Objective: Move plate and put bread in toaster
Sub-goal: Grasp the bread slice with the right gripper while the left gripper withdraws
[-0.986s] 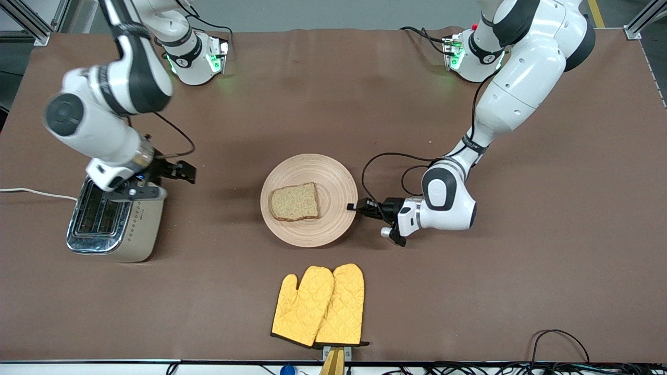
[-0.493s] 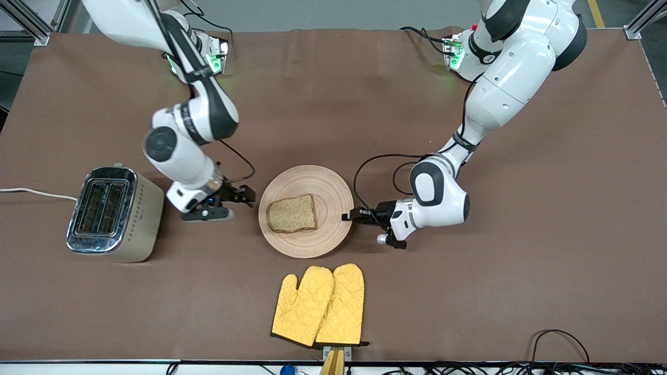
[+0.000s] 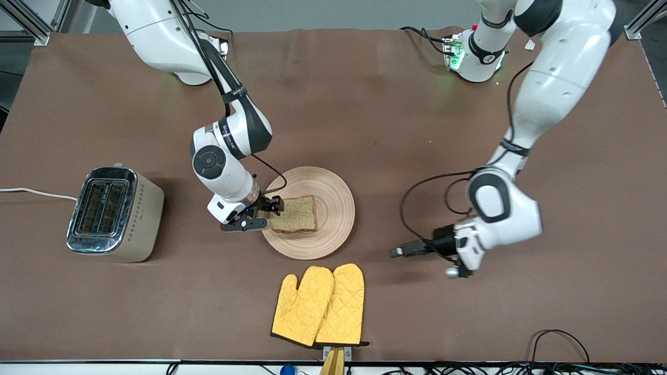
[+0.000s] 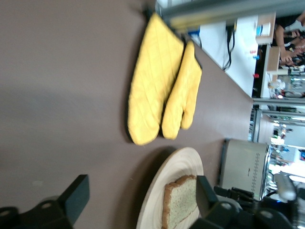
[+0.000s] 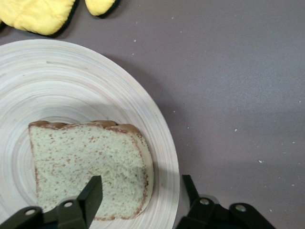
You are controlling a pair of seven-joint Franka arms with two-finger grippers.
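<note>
The pale wooden plate (image 3: 333, 208) lies mid-table with the brown bread (image 3: 296, 214) flat on it. My right gripper (image 3: 271, 210) is low at the plate's rim on the toaster's side. In the right wrist view the right gripper (image 5: 141, 193) is open: one finger hangs over the bread (image 5: 86, 162), the other outside the plate (image 5: 71, 81) rim. My left gripper (image 3: 397, 252) is open over bare table toward the left arm's end, clear of the plate (image 4: 164, 186) and holding nothing. The cream toaster (image 3: 112, 213) stands upright toward the right arm's end, slots empty.
A pair of yellow oven mitts (image 3: 319, 304) lies nearer the front camera than the plate, close to the table edge. The toaster's white cord (image 3: 36, 193) trails off the right arm's end. Cables run along the front edge.
My left gripper has let go of the plate's rim, opened and drawn back toward its own end. The right arm has swung from over the toaster down to the bread. The plate slid slightly nearer the camera.
</note>
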